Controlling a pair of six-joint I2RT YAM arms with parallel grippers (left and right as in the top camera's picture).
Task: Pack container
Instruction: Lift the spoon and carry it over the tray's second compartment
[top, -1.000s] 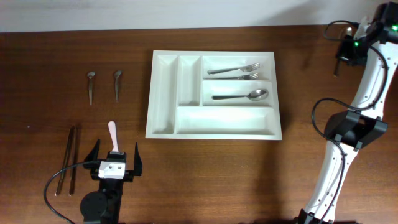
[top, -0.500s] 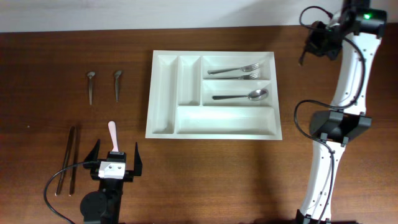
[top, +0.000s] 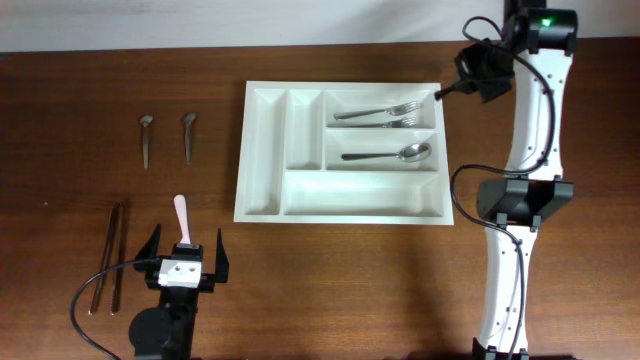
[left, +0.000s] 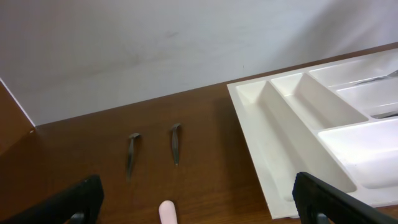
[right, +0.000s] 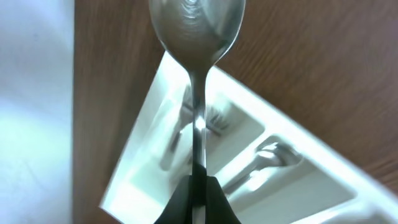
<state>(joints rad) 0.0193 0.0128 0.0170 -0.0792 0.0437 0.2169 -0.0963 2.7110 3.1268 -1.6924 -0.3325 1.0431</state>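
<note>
Dark wooden table (top: 330, 270) fills the overhead view, with a pale wall (left: 155, 43) behind it. At its centre lies the white cutlery tray (top: 360, 195), flat and square to the table edge. The right arm (top: 530, 120) reaches over the tray's far right corner. The right gripper (right: 196, 194) is clamped on the handle end of a spoon (right: 198, 93), whose bowl points away from the fingers above the tray's corner. The left gripper (top: 186, 245) sits near the table's front left, jaws spread wide and empty.

Two forks (top: 380, 112) lie in the top long compartment and a second spoon (top: 390, 154) in the middle one. The other three are bare. Well apart to the left lie a pair of chopsticks (top: 108, 258), a pink-handled utensil (top: 181, 215) and two small spoons (top: 146, 135).

Held so near its tip, the spoon may swivel in the pinch. It could then catch the tray's rim or land among the forks.
</note>
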